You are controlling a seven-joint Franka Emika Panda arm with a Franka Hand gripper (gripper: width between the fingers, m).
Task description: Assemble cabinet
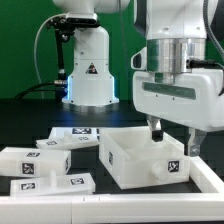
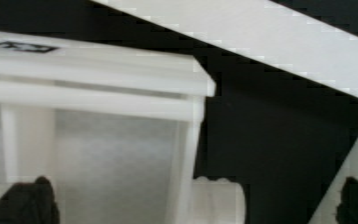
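**Exterior view.** My gripper (image 1: pixel 174 137) hangs over the end of the cabinet (image 1: pixel 135 170) that faces the exterior view's right. My fingers (image 1: pixel 155 130) are spread wide and grip nothing. The cabinet is an open-topped white box resting on the dark table (image 1: pixel 20 135), with a marker tag on its front wall. One finger hangs above the open cavity; the other is outside the end wall. The cavity shows only its own white walls and floor. Loose parts lie to the exterior view's left, apart from the box: a tagged block (image 1: pixel 35 160), a second block (image 1: pixel 68 141) behind it, and a flat slab (image 1: pixel 50 184) nearest the camera.

**Wrist view.** My gripper (image 2: pixel 194 205) straddles one upright wall of the cabinet (image 2: pixel 96 82). My dark fingertips (image 2: pixel 28 200) are far out to either side of that wall. Contact with the wall cannot be judged. The compartment under the rim shows a pale speckled floor. A tagged part (image 2: pixel 16 45) lies beyond the rim; which part it is cannot be told.
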